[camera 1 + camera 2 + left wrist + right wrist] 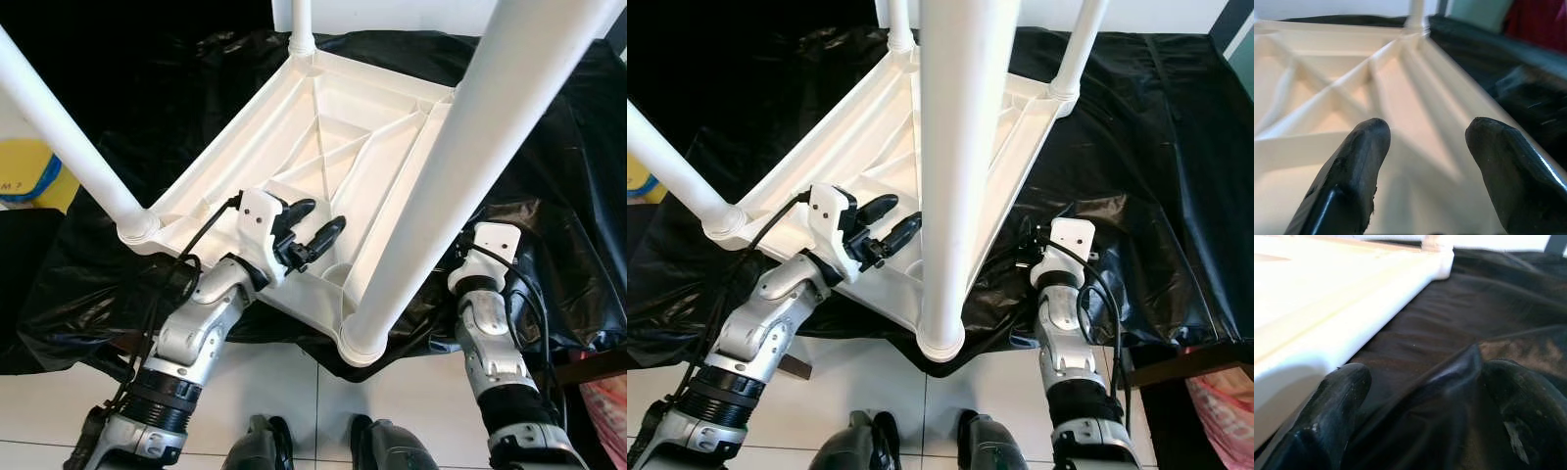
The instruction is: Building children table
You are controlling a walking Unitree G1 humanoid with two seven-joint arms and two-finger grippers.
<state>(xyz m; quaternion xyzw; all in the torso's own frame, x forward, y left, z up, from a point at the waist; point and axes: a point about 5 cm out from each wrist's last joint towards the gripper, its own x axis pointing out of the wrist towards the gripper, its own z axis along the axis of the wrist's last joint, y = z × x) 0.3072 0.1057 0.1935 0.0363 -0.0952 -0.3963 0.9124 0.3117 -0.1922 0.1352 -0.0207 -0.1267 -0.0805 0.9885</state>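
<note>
A white plastic table [323,147] lies upside down on a black sheet [1136,127] spread over a raised work surface, its ribbed underside facing up. Four white legs stand up from its corners: the near leg [955,147] rises straight toward the camera, one leg [69,137] leans out on the robot's left, and two more stand at the far corners.

The left pincer [315,227] hovers over the near part of the underside, just inside the rim and beside the base of the near leg. Its two black fingers [1352,166] are spread apart with nothing between them, pointing across the ribs; the left wrist view shows the crossing ribs beyond the fingertips.

The right pincer [1420,396] is low on the sheet, just beside the table's right edge and behind the near leg. Its fingers [1332,406] are spread, with a raised fold of the black sheet lying between them; whether they press on the fold cannot be told.

A yellow and blue item [34,176] lies on the floor at the far left, off the sheet.
</note>
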